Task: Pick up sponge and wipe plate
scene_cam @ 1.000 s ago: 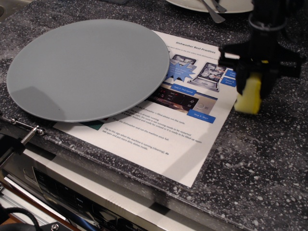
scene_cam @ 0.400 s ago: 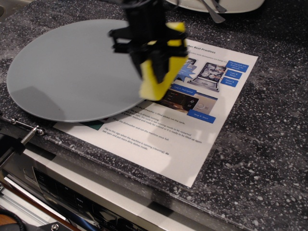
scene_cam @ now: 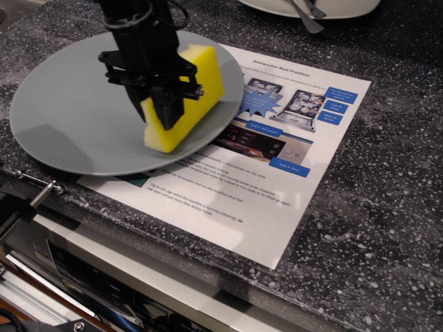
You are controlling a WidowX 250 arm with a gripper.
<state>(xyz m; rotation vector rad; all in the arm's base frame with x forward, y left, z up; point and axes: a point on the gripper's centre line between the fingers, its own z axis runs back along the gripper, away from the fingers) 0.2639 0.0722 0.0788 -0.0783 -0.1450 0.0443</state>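
The large round blue-grey plate (scene_cam: 76, 117) lies on the dark speckled counter at the left, partly over a printed sheet. My black gripper (scene_cam: 166, 111) comes down from the top and is shut on the bright yellow sponge (scene_cam: 190, 93). The sponge is tilted, its lower end resting on or just above the plate's right part near the front rim. The gripper's fingers hide the sponge's left side.
A printed dishwasher instruction sheet (scene_cam: 270, 173) lies under the plate's right edge and spreads to the right. A white dish with a metal utensil (scene_cam: 311, 8) stands at the back edge. The counter's front edge (scene_cam: 173, 256) drops to an appliance panel.
The gripper has carried the sponge from the sheet's right edge leftward across the paper and lowered it onto the plate's right part.
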